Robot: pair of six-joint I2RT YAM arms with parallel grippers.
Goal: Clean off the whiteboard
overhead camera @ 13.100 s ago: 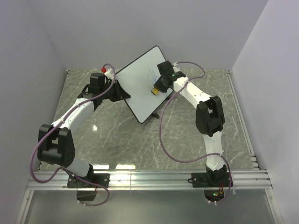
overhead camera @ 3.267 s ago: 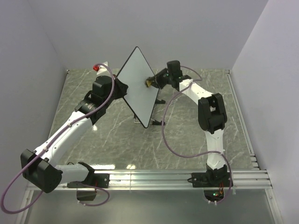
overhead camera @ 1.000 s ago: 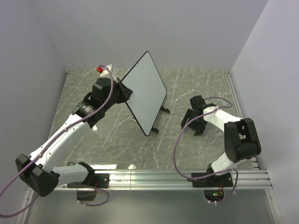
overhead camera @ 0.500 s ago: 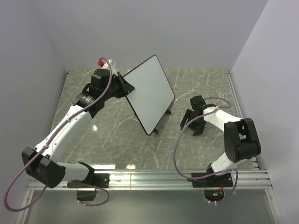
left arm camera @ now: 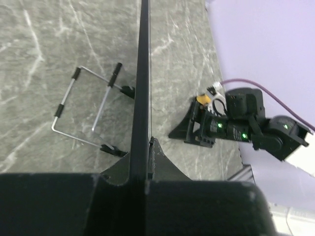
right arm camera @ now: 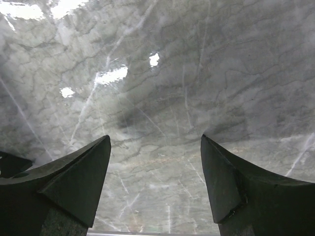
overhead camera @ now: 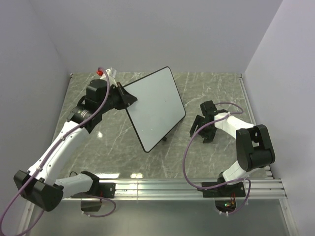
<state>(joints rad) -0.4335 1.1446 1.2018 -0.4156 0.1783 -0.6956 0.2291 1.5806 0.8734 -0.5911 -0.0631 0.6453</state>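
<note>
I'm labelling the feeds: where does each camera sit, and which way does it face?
Top external: high behind the robot, looking down on the table; shows the left gripper clamping the whiteboard, with the right gripper apart from it.
Left wrist: sights along the whiteboard's edge toward the right gripper; its own fingers show.
Right wrist: faces down at the table; its own open fingers show.
Shared: top external and left wrist both show the whiteboard and the right gripper.

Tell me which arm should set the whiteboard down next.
Left. The left gripper is shut on the edge of the whiteboard, holding it tilted. The right gripper is open and empty, low over the table, apart from the board.
</note>
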